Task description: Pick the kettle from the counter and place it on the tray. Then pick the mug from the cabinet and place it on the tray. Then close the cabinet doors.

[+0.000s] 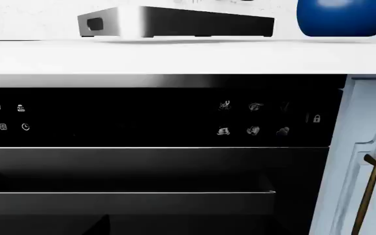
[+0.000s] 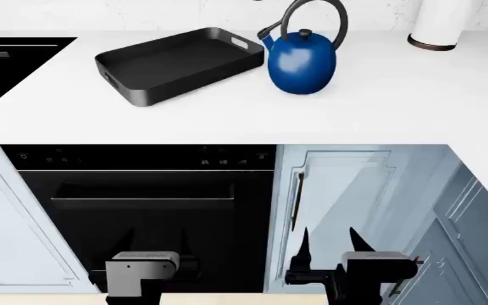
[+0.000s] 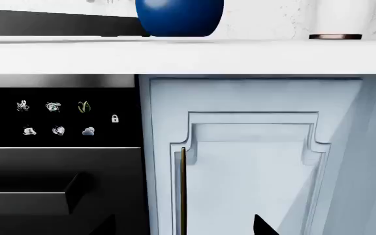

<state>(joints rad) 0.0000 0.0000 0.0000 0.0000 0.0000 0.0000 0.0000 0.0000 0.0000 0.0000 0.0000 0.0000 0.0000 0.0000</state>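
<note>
Kettle (image 2: 302, 62) just beside tray (image 2: 142, 96).

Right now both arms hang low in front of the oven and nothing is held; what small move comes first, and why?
Probably raise the right gripper toward the kettle. The kettle stands on the counter beside the tray, not in it, and nearer the right arm. Both grippers sit below the counter edge, the right fingers apart and holding nothing, so lifting clear of the edge looks like the first step.

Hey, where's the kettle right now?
In the head view the kettle stands on the counter, just right of the tray, with the white cylinder farther right.
</note>
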